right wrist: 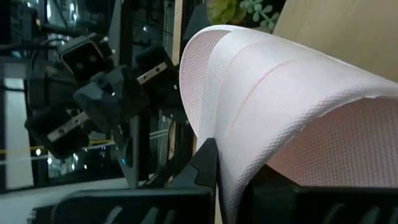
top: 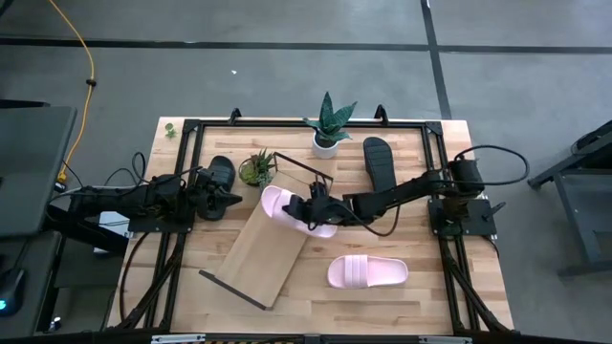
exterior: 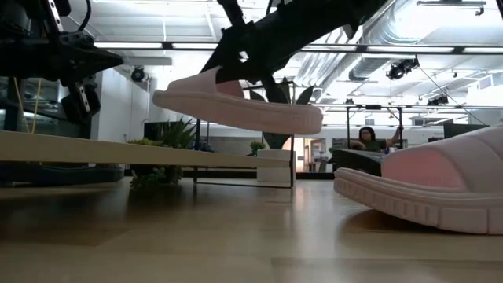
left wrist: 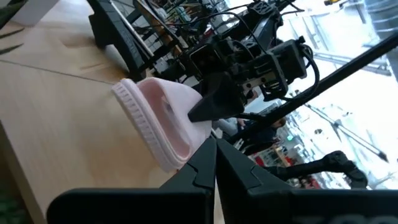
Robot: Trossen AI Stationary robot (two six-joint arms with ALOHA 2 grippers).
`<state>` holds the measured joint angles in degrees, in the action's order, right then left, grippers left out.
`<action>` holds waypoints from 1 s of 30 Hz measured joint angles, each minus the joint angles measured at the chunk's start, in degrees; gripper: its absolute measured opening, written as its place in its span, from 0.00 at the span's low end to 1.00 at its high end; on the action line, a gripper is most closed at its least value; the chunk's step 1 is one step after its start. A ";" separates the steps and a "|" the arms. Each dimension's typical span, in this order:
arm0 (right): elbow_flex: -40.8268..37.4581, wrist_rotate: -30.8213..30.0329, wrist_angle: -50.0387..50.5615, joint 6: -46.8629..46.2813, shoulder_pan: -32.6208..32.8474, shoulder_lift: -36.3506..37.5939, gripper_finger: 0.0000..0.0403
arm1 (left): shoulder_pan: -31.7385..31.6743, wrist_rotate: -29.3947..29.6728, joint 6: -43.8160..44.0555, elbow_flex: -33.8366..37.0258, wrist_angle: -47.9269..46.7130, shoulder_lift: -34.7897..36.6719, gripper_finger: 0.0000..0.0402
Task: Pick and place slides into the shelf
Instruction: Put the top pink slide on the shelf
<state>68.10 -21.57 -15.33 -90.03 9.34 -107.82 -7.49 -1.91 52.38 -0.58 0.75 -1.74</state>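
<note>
Right gripper (top: 308, 208) has its jaws clenched on the wide strap of a pale pink foam slide sandal (top: 285, 206); the low view shows that sandal off the table (top: 421, 296), roughly level, hanging over the raised far end of the long light-wood shelf board with thin dark metal end frames (top: 263, 253). It looks light and slightly squashy: the strap bows over the finger in the right wrist view, so it's soft, not slippery thanks to the textured weave, and not fragile. The strap is the sensible hold; the sole is too wide and flat. With the grip sitting off-centre the toe could droop or swing, so I'd set it down slowly. Left gripper (top: 226, 200) waits over the left side of the table with jaws closed on nothing, tips pointed at the held sandal. A second pale pink slide (top: 368, 271) lies flat on the table to the right of the shelf, apart from it. Further back, one black slide (top: 379, 162) lies near a white-potted spiky plant (top: 328, 129); another black slide (top: 219, 174) is half covered by the left arm beside a small green potted succulent (top: 256, 170). Hidden: the jaw-to-strap contact is mostly blocked by the strap itself, and I can't tell whether the sandal's sole is touching the shelf yet — probably clear of it.
</note>
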 joint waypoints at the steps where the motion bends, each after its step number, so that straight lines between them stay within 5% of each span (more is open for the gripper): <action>1: 0.12 0.00 0.02 -0.28 0.00 -0.25 0.01 | 0.02 0.00 -0.54 0.02 0.00 0.00 0.00; 18: 0.15 -5.60 0.24 -2.63 -0.32 -0.62 0.01 | 0.02 -0.01 -3.10 0.01 0.00 -0.02 0.00; 30: 0.15 -4.10 -5.27 -3.73 -0.76 -2.94 0.01 | 0.01 -0.22 -3.08 0.00 0.02 -0.01 0.00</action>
<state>68.25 -25.67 -20.60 -93.76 8.58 -110.76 -7.48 -2.13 49.30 -0.58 0.78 -1.75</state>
